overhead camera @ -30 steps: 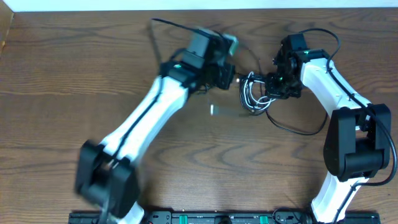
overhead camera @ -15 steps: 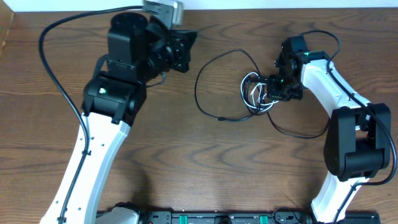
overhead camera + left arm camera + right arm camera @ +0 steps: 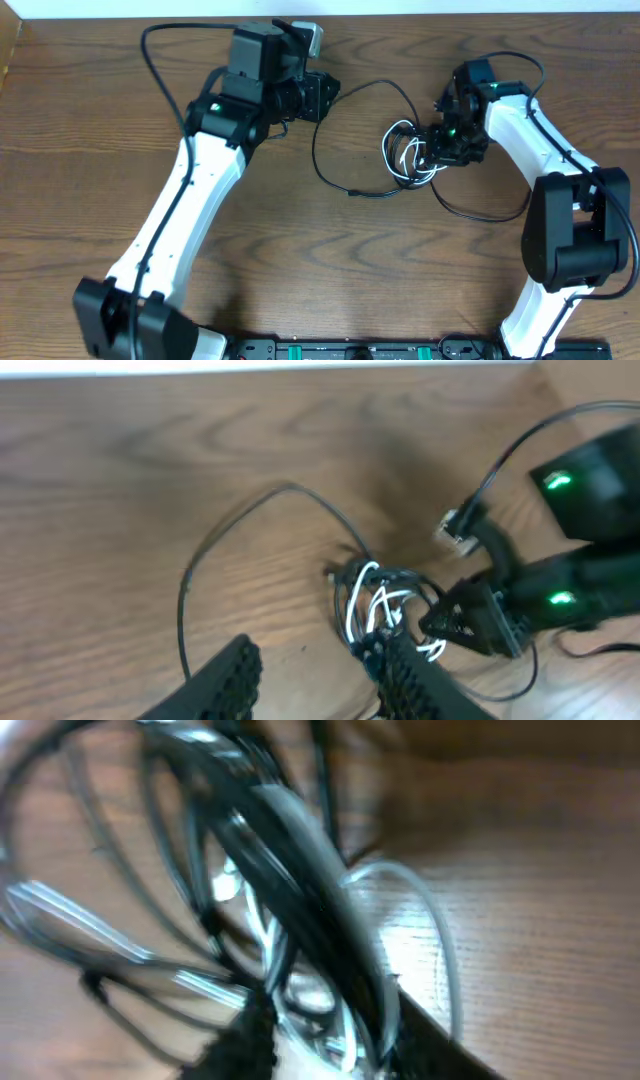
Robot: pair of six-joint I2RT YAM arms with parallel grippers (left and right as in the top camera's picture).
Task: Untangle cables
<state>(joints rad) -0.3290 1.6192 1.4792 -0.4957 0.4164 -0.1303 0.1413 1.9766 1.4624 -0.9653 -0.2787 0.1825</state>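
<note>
A brown wooden counter (image 3: 90,150) carries a knot of thin white and black cables (image 3: 404,156) near its far edge, right of centre. One long black cable (image 3: 316,150) loops out of the knot toward the centre. The left gripper (image 3: 328,96) hovers beside that loop, jaws parted and empty. The right gripper (image 3: 432,150) sits in the knot; the blurred close view leaves its jaws' hold unclear.

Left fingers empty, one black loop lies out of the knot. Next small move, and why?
Probably lower the left fingers onto the black loop's apparent plug end: it lies loose, apart from the tangle at the right fingers, so pulling it away should draw that cable clear.
</note>
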